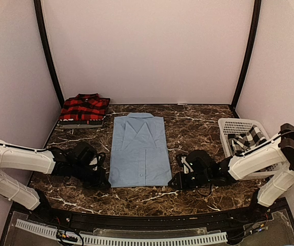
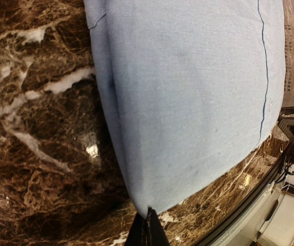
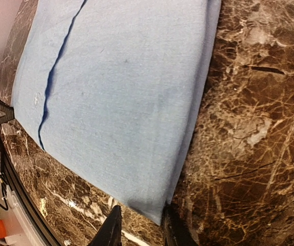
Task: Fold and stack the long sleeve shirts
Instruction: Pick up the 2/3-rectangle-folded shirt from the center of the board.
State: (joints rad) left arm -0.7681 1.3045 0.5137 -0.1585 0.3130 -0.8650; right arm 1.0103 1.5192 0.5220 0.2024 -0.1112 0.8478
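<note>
Left gripper (image 2: 147, 231): fingers pressed together, pinching near left corner of blue shirt (image 1: 139, 148). Right gripper (image 3: 140, 229): fingers spread, astride near right corner, not clamping it. Blue shirt flat at middle of table (image 1: 198, 128), collar at far end. Red plaid shirt (image 1: 85, 108) folded, far left. Checked shirt (image 1: 247, 138) in white basket (image 1: 228, 123), right side.

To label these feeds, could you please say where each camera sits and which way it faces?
Top external: overhead behind the robot, facing the brown marble table, plain light blue cloth shirt, red-and-black plaid shirt, white plastic lattice basket; left arm, right arm show.
Left wrist: on its arm, facing the blue shirt's near left corner; left gripper shut on it.
Right wrist: on its arm, facing the near right corner; right gripper open around it.
Shared: both wrists see its near hem.
</note>
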